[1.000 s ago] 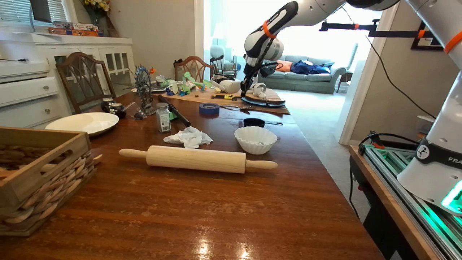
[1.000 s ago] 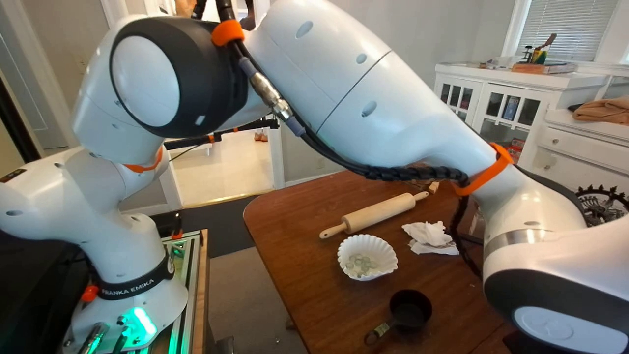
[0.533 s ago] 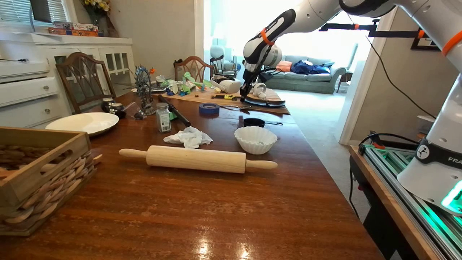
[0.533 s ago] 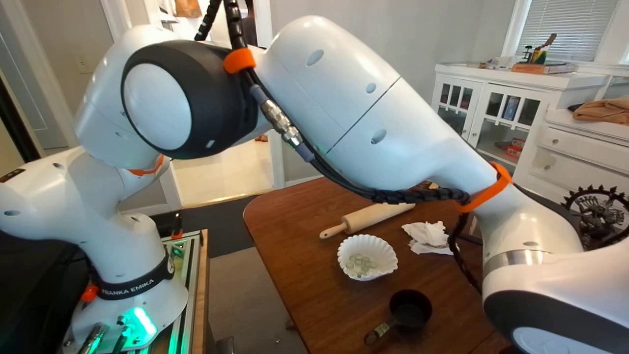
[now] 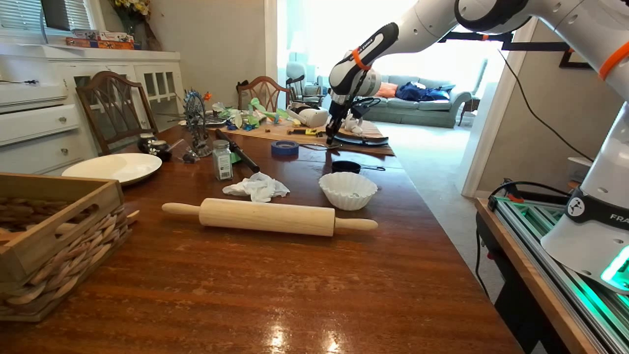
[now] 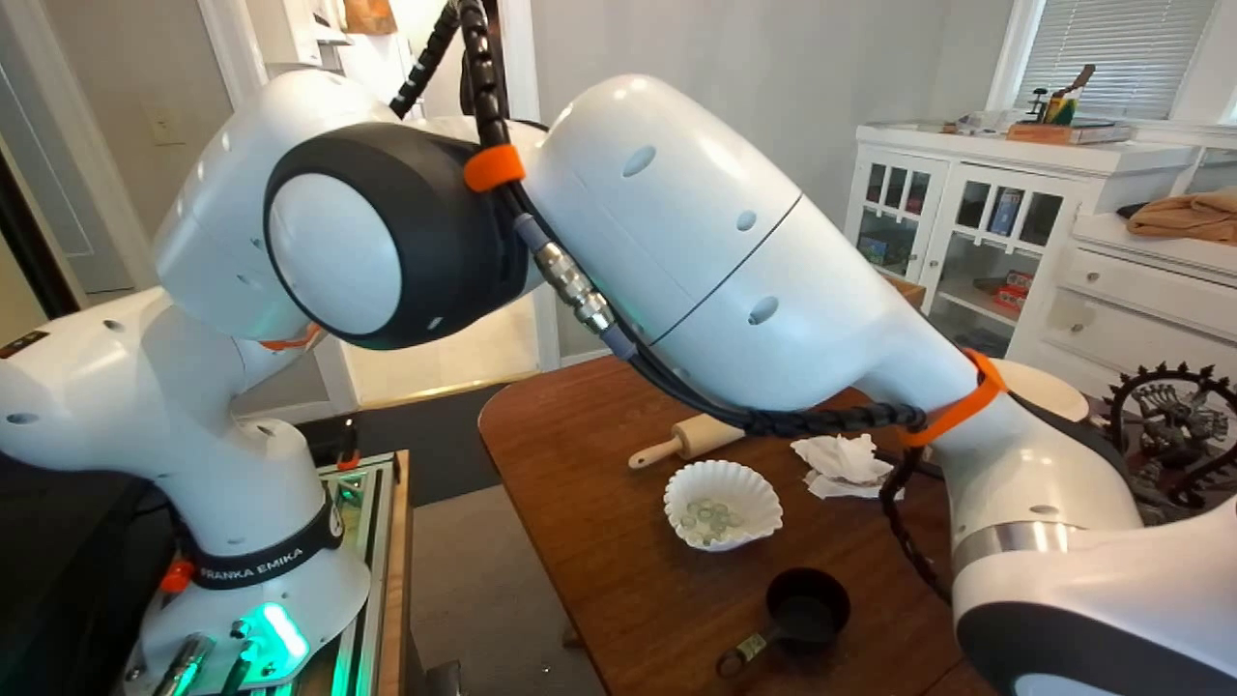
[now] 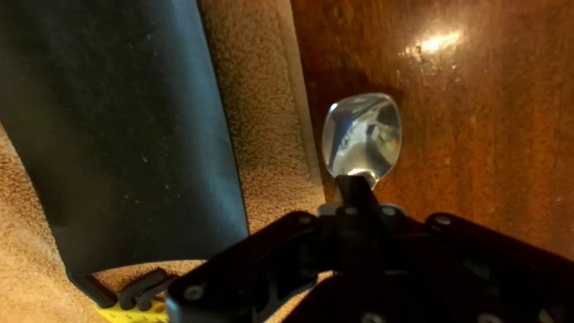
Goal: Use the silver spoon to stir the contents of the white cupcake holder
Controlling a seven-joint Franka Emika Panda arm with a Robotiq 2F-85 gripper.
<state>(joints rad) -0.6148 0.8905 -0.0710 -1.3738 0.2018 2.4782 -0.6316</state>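
Observation:
The silver spoon (image 7: 362,130) lies on the wooden table, its bowl showing just beyond my fingertips in the wrist view; my gripper hides its handle there. My gripper (image 7: 354,186) is shut, its tips overlapping the neck of the spoon. Whether they touch it I cannot tell. In an exterior view the gripper (image 5: 329,140) points down close over the far part of the table. The white cupcake holder (image 5: 348,191), fluted and upright, stands nearer that camera. Several clear, greenish pieces lie inside the white cupcake holder (image 6: 749,498).
A curved black object (image 7: 134,134) lies on tan cloth beside the spoon. Between gripper and cupcake holder stands a dark handled cup (image 5: 345,167). Blue tape (image 5: 284,147), crumpled white paper (image 5: 258,187), a rolling pin (image 5: 268,216) and a glass jar (image 5: 222,162) are also on the table.
The arm has sunk, and my gripper has come down and slightly toward the camera in an exterior view, over the spoon. It stays shut. The cupcake holder has not moved.

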